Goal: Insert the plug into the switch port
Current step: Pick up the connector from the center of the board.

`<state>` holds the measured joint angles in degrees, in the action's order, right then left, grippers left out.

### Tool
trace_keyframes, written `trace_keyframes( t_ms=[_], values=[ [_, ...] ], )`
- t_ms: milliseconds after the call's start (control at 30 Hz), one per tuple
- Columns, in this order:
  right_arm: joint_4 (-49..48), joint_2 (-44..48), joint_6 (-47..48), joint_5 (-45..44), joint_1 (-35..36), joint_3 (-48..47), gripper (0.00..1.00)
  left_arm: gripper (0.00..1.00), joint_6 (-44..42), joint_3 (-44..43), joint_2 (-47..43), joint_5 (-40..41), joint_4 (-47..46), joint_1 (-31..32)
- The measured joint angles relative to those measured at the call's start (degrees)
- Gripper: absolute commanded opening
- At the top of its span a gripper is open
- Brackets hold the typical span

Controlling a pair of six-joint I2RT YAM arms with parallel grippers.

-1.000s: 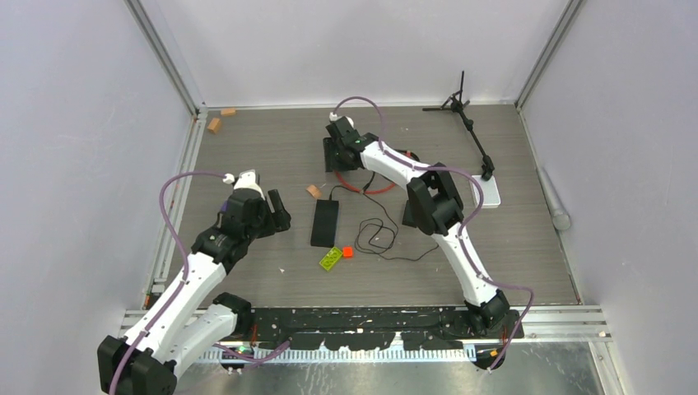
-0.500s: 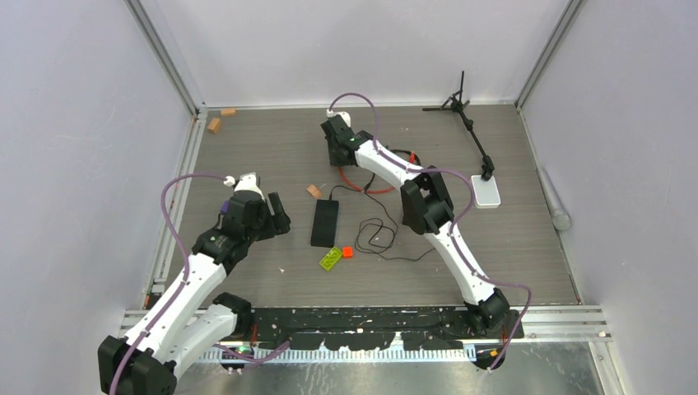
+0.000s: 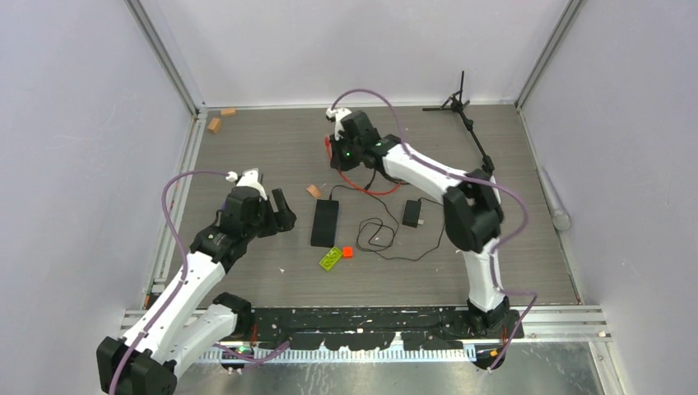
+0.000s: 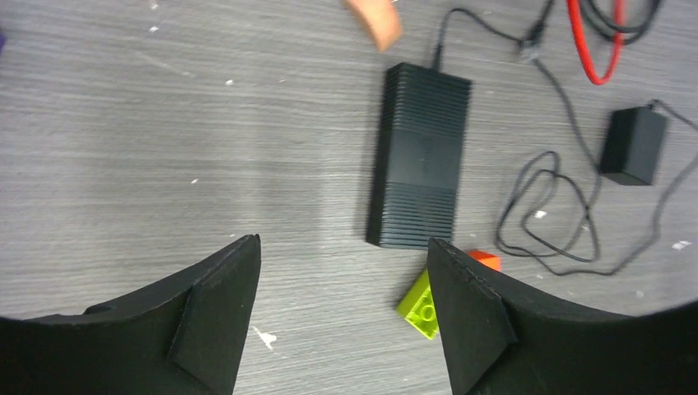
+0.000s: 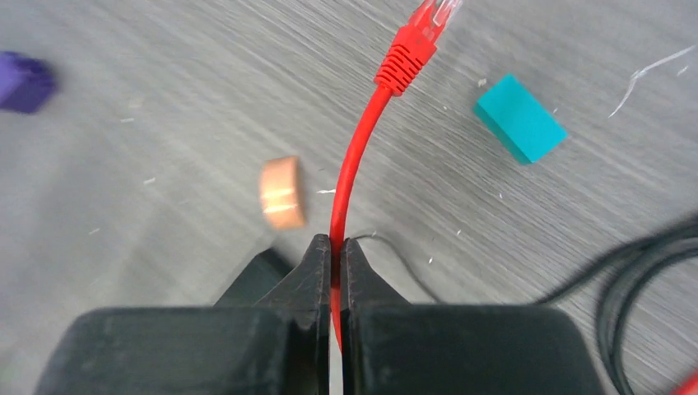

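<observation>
Left gripper (image 4: pixel 342 257) jaws spread, above table just left of black switch (image 4: pixel 420 156), unchanged. Right gripper (image 5: pixel 331 248) has closed, pinching red cable (image 5: pixel 350 181) behind the plug (image 5: pixel 428 18), beyond switch; elbow swung right, uncovering power brick (image 3: pixel 411 213).

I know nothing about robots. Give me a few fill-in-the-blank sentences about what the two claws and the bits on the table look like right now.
1. The right gripper pinches a cable just behind its plug; that cable is coloured ____.
2. The left gripper holds nothing, and its jaws stand ____.
3. Near one end of the long black box lies a studded toy brick coloured ____.

Missing words: red; open; green.
</observation>
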<state>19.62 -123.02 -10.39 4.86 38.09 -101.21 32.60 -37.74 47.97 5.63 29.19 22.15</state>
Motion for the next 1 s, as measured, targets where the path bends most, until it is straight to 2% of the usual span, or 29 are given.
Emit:
trace_keyframes(
  t_ms=[333,500,667,867,1000],
  values=[
    [-2.47,34.18,8.44,3.85,0.48,15.39,0.00,0.77,-0.15,-5.81,-9.79,-10.36,-2.73,0.00],
    [2.03,44.02,11.78,2.93,3.93,18.88,0.00,0.85,-1.97,-6.88,-16.04,-16.22,-5.01,0.00],
    [7.65,54.49,13.31,2.45,11.65,25.07,0.00,0.86,-3.13,-6.88,-21.66,-24.98,-9.44,0.00],
    [11.41,67.58,12.11,8.02,14.34,29.79,0.01,0.86,-3.93,-6.62,-23.30,-37.62,-16.31,0.00],
    [11.23,73.05,10.23,12.92,14.47,32.26,0.00,0.87,-4.52,-5.64,-24.65,-44.26,-21.09,0.00]
  ],
)
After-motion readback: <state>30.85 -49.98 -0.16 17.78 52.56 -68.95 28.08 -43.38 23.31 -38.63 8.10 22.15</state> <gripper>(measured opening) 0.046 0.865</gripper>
